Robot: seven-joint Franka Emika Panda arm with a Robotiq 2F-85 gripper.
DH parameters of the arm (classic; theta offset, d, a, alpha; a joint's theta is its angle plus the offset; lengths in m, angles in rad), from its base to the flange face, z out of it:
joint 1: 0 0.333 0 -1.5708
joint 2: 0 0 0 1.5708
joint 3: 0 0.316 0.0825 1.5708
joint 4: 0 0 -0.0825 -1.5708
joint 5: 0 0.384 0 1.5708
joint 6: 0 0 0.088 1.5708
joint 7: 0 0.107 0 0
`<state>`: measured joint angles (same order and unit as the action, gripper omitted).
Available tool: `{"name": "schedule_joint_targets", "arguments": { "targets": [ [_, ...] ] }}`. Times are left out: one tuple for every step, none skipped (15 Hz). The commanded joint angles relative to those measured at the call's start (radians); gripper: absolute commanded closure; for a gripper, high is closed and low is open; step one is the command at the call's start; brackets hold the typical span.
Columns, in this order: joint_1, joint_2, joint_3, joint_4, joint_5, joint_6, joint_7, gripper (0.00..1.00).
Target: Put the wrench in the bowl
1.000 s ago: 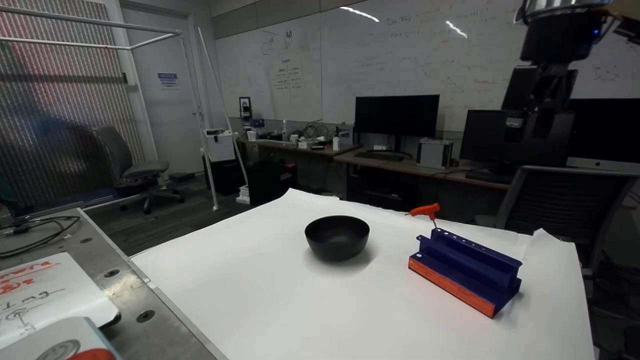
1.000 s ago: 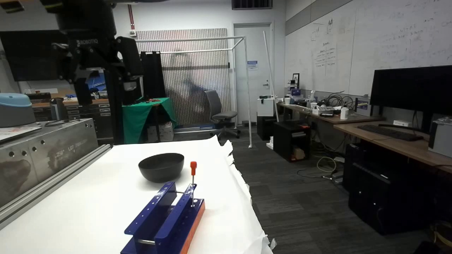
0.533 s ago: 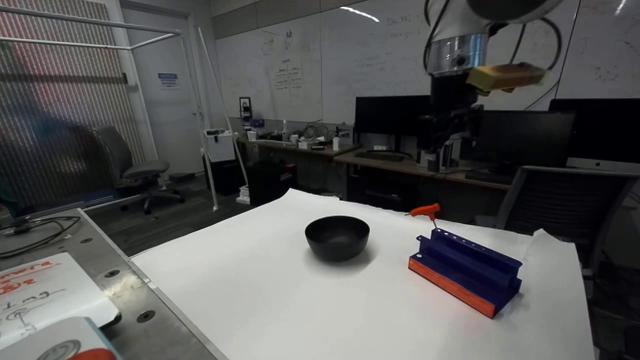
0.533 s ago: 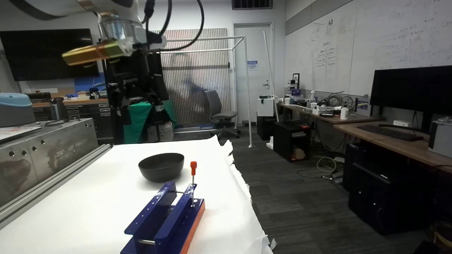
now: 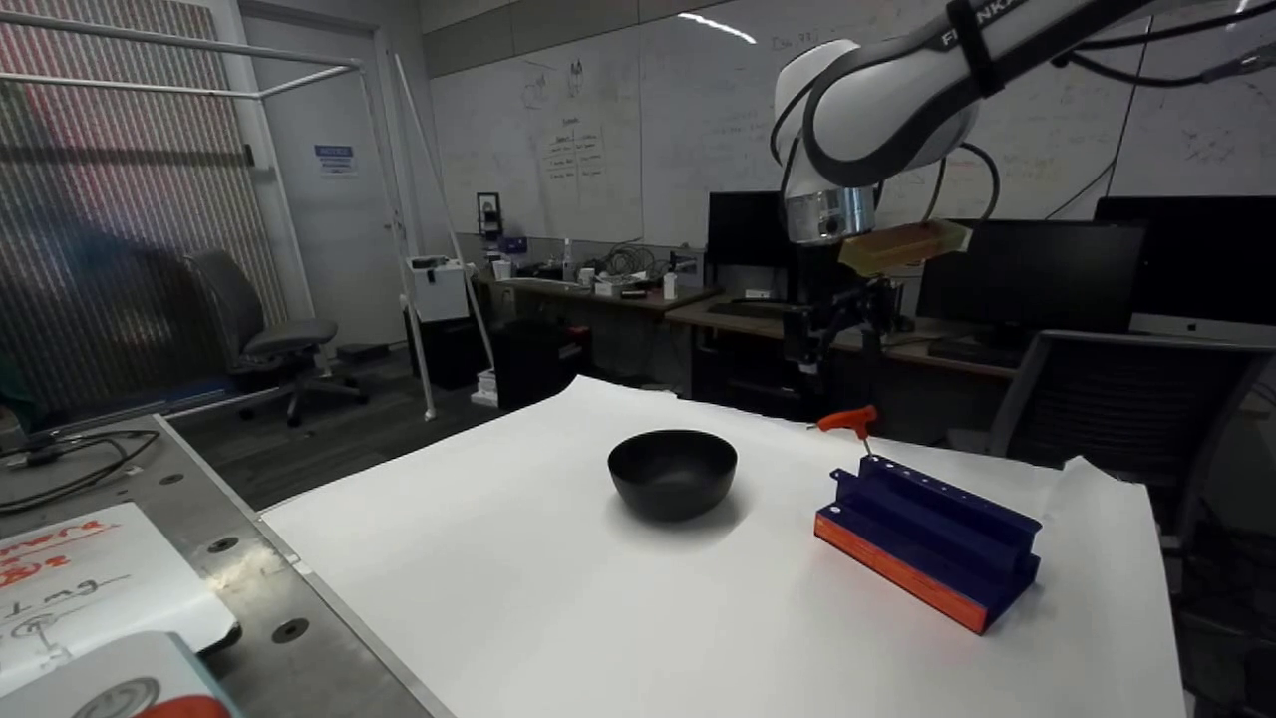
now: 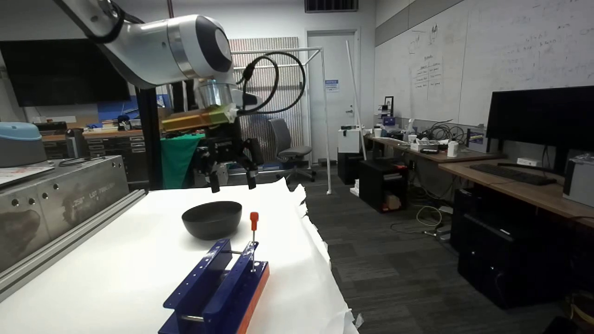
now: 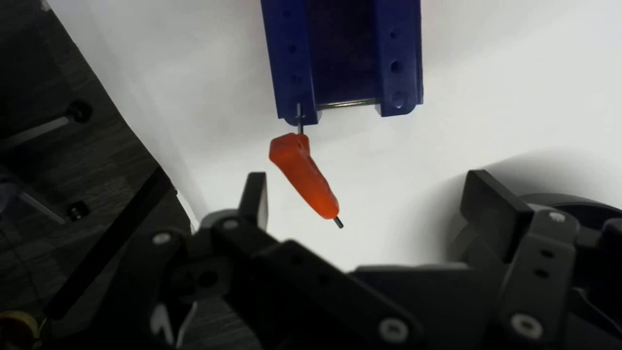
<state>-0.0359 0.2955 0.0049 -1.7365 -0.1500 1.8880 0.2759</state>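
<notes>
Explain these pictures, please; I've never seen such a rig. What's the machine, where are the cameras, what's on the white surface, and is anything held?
It is one robot arm ending in a two-fingered gripper. Two pictures come from cameras outside the robot; the close-up comes from its wrist, with the fingers looming large. On the white surface sit a black bowl and a blue block. The orange-handled wrench stands at one end of the block, handle uppermost. Nothing is held: the gripper hangs open in the air.
</notes>
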Motion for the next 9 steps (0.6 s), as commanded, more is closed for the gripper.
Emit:
{"name": "schedule_joint_targets", "arguments": {
  "targets": [
    [0.001, 0.074, -0.042, 0.081, 0.0, -0.026, -0.057, 0.0],
    [-0.006, 0.089, -0.046, 0.087, 0.015, -0.027, -0.078, 0.0],
    [-0.008, 0.103, -0.051, 0.095, 0.018, -0.028, -0.09, 0.0],
    [-0.012, 0.118, -0.053, 0.1, 0.028, -0.032, -0.103, 0.0],
    [-0.016, 0.131, -0.055, 0.108, 0.035, -0.035, -0.117, 0.0],
    [-0.02, 0.145, -0.055, 0.113, 0.043, -0.032, -0.126, 0.0],
    [-0.022, 0.157, -0.056, 0.12, 0.046, -0.032, -0.134, 0.0],
    [-0.024, 0.168, -0.055, 0.125, 0.053, -0.034, -0.143, 0.09],
    [-0.026, 0.176, -0.053, 0.13, 0.059, -0.037, -0.152, 0.26]
  ]
}}
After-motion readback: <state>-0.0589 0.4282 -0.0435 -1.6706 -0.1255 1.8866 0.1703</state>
